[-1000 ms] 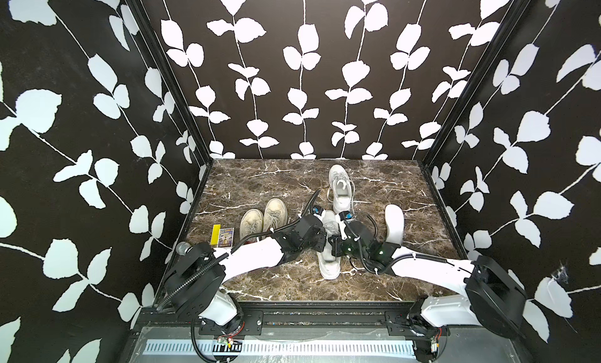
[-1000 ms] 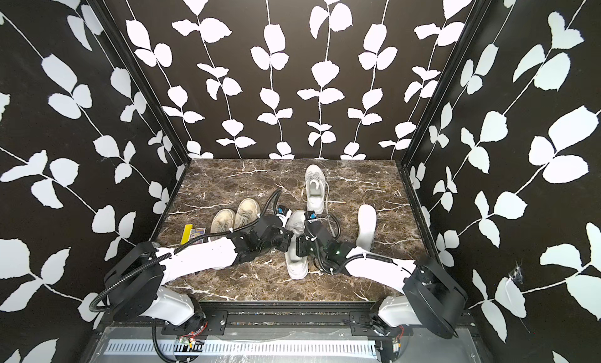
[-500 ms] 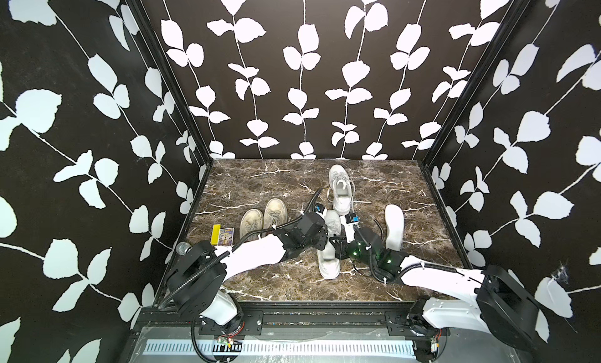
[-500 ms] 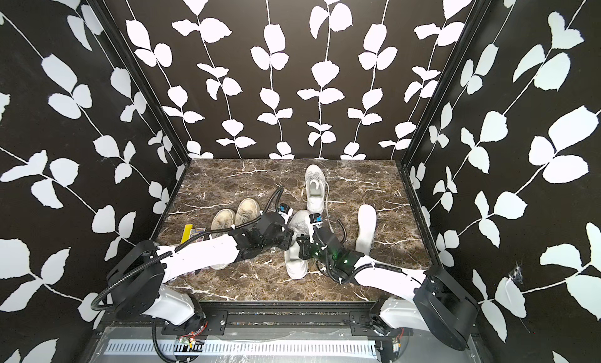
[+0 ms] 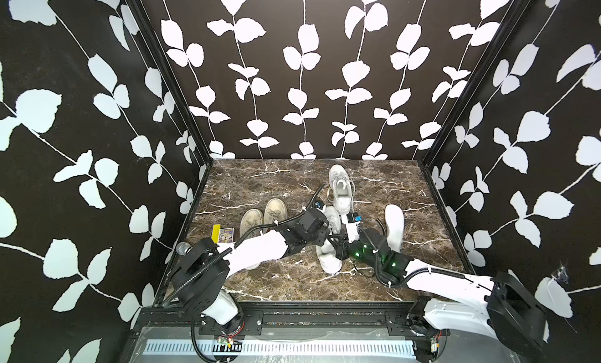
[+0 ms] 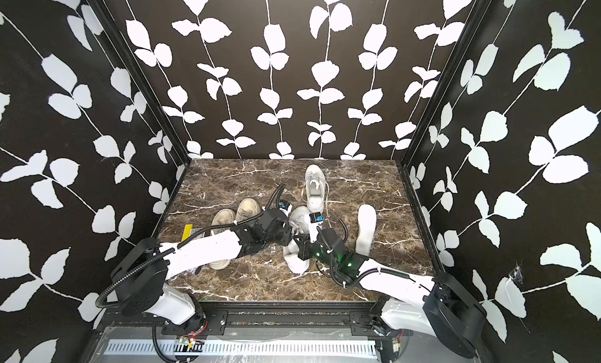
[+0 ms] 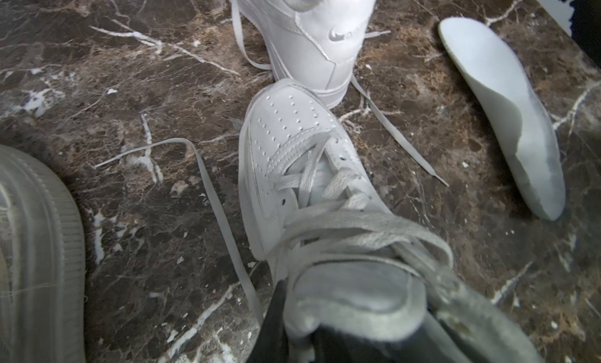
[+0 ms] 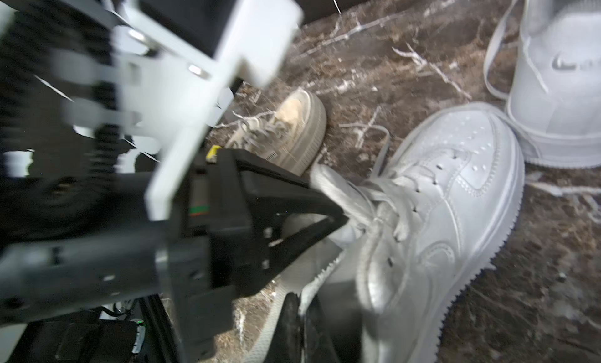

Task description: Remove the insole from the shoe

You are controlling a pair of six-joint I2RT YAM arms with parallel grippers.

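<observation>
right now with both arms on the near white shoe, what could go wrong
The left pincer grips only the tongue of the near sneaker; pulling may lift the whole shoe rather than open it.
Its toe sits at the heel of the far sneaker, which could get shoved.
A loose lace trails across the marble and may snag.
</observation>
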